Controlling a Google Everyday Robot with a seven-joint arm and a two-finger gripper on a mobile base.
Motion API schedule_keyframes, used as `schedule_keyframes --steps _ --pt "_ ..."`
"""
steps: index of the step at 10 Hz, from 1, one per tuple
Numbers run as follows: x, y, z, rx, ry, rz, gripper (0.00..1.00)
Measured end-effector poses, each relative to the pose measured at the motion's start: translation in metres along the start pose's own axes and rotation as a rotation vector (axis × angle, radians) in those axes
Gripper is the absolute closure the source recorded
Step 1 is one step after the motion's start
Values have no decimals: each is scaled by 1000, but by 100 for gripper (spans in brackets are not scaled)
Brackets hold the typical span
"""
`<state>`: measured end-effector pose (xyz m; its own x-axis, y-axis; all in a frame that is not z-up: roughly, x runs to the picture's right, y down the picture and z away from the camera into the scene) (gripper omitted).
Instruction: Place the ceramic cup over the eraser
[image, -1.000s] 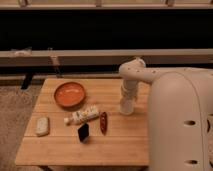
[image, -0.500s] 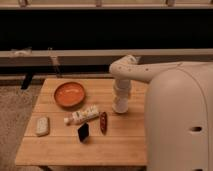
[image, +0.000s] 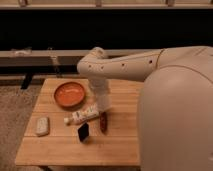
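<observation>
The ceramic cup (image: 105, 104) is a small white tapered shape at the lower end of my arm, held well above the wooden table (image: 120, 145). My gripper (image: 103, 96) points straight down and is shut on the cup; the wrist hides most of the fingers. The eraser (image: 83, 132), a small black block, stands on the table in front of and to the left of the cup, about a cup's height away. The cup hangs over the near end of a white tube-shaped bottle and the top of a dark red object.
An orange bowl (image: 69, 94) sits at the table's back left. The white tube bottle (image: 82, 116) lies beside the eraser, with the dark red elongated object (image: 103, 121) to its right. A pale grey-white pad (image: 42, 125) lies at the left edge. My white body fills the right side.
My arm has swung left across the table, carrying the cup from the table's right side to above the bottle and red object. The things on the table have not moved.
</observation>
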<state>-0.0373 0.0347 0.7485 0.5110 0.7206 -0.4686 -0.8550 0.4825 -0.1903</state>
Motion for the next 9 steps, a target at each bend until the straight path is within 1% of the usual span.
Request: schedule_keyframes --steps 2,3,4,6,7,8,9 --pt "-2 45 -35 14 -41 -93 100" --pt "1 55 -43 19 -51 -113 100" --pt "7 75 -52 19 -63 -148 100" --pt "18 109 -62 2 -84 -190 100" --pt "26 123 -65 -12 -91 -199 100" --pt "35 142 -68 -36 -102 -214 100" --pt "40 149 -69 -46 -107 -217 100"
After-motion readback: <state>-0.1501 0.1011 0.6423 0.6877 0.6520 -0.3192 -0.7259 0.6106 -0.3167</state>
